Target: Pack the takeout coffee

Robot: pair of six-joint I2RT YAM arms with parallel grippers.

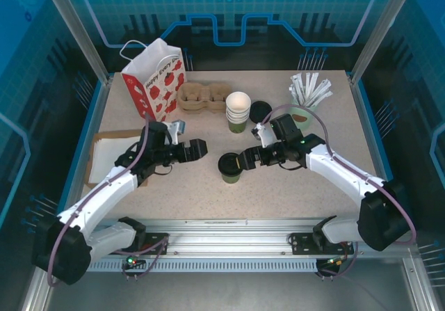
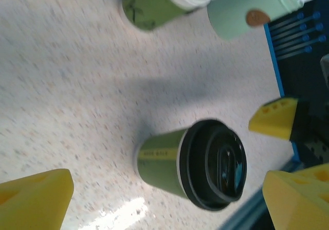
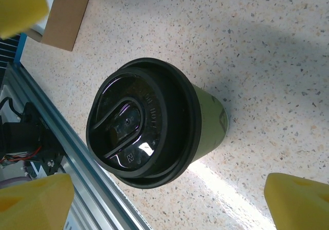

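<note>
the takeout coffee (image 1: 230,166) stood upright near the middle of the speckled table (image 1: 208,200), long axis vertical, its glossy round black plastic lid (image 3: 141,132) facing up above a matte olive paper wall. the right gripper (image 1: 245,162) sat just beside it, jaws apart, not touching; the left gripper (image 1: 199,149), further left, also gaped.
</note>
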